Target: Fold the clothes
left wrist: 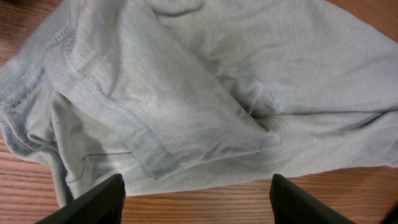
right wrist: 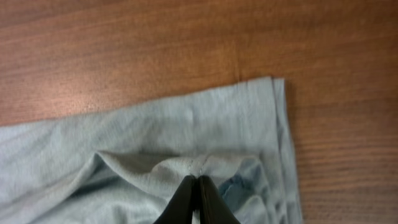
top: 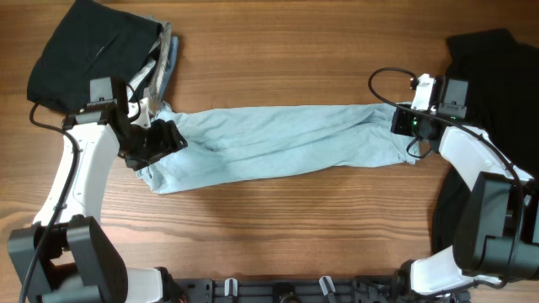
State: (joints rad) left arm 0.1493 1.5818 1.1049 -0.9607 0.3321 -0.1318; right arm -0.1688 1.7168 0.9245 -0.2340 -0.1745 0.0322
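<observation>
The light blue shirt lies stretched in a long crumpled band across the middle of the table. My left gripper is over its left end, open, with nothing between the fingers; the shirt's hemmed sleeve lies just beyond them. My right gripper is at the shirt's right end, shut on a pinched fold of the shirt's fabric. A black garment lies at the far left corner on folded dark and grey garments. Another black garment lies at the right.
The wooden table shows bare behind and in front of the shirt. The black garment on the right runs down along the right edge under my right arm. A dark rack lines the front edge.
</observation>
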